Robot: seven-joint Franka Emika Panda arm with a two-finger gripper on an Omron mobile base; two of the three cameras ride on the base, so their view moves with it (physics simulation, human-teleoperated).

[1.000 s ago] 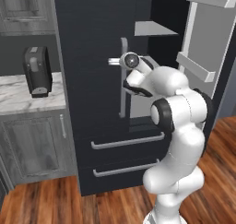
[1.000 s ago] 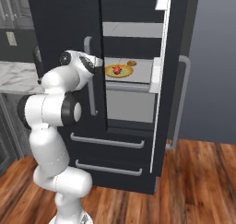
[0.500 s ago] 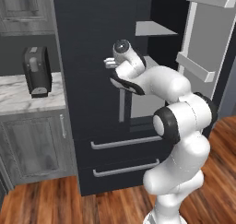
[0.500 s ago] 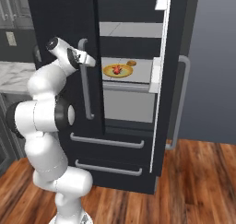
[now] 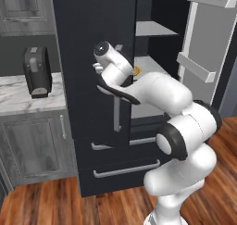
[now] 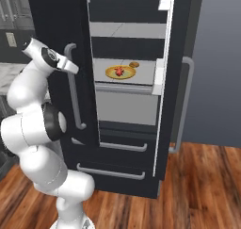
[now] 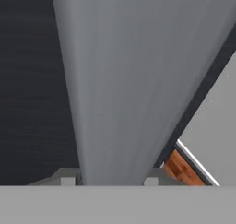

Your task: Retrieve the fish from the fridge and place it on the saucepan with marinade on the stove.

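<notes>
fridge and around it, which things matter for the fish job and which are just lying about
For the job:
- fridge, right door open
- fish, on the yellow-rimmed plate
- hand, at the left door handle

Lying about:
- small brown round item, beside the plate
- coffee machine, on the marble counter

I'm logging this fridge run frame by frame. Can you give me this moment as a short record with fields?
fridge: right door swung open, left door slightly open
fish: red-orange lump on a yellow-rimmed plate, on a middle shelf
small brown item: on the same shelf, behind the plate to the right
gripper: at the left door's long grey handle, away from the fish
jaw state: fingertips flank the handle in the hand view; closure cannot be told
coffee machine: on the marble counter left of the fridge
</notes>
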